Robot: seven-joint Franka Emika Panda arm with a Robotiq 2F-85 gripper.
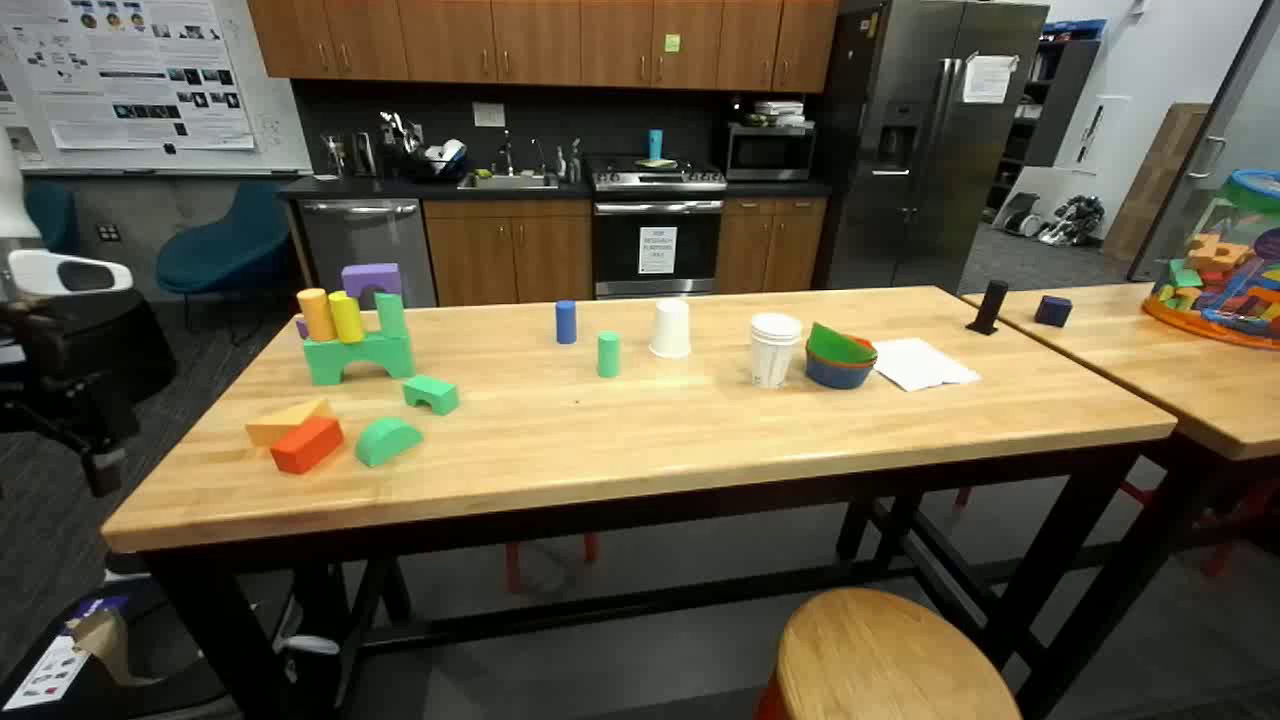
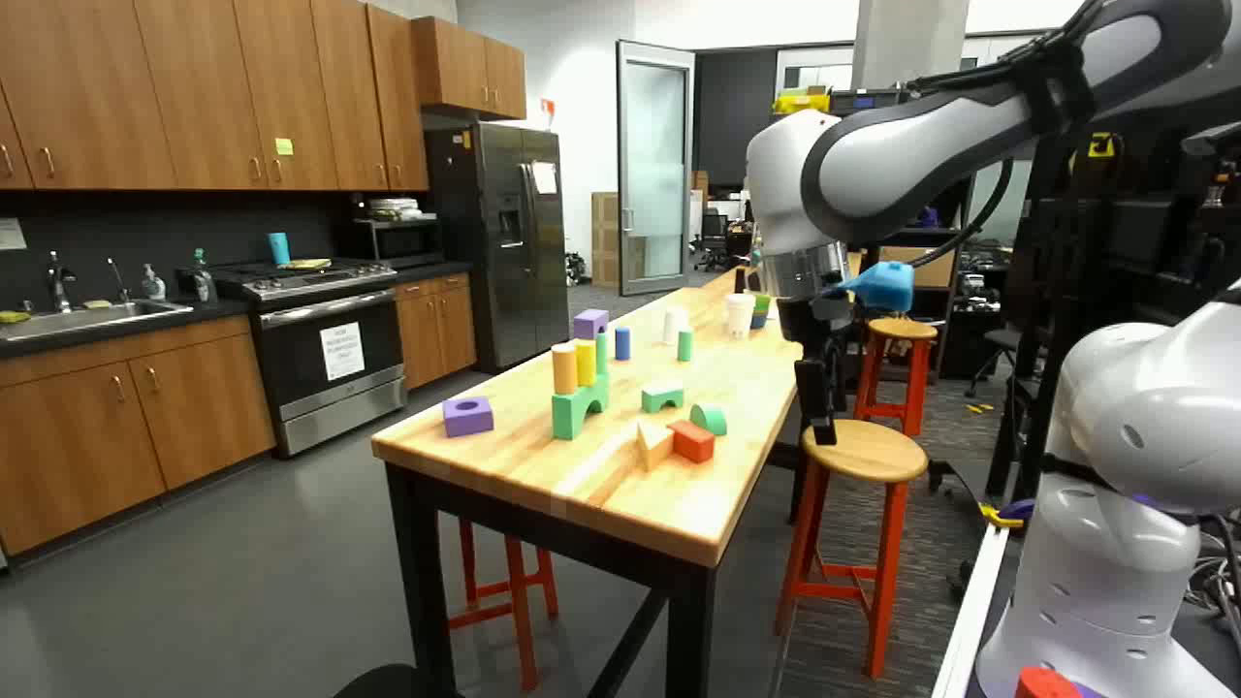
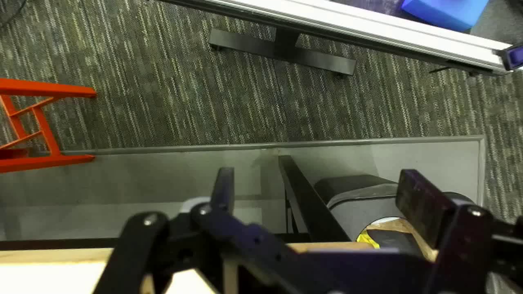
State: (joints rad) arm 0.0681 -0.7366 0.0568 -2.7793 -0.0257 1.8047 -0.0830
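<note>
In an exterior view, an oblong red block (image 1: pixel 307 445) lies on the wooden tabletop (image 1: pixel 620 430). In an exterior view, my jaws hang beside that tabletop, before a round wooden stool (image 2: pixel 873 453). In the wrist view, they gape wide, empty.

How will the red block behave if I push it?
The red block will likely slide, not roll, given its flat faces. Lying low on a long side, it seems unlikely to tip. It may bump the tan wedge beside it.
</note>
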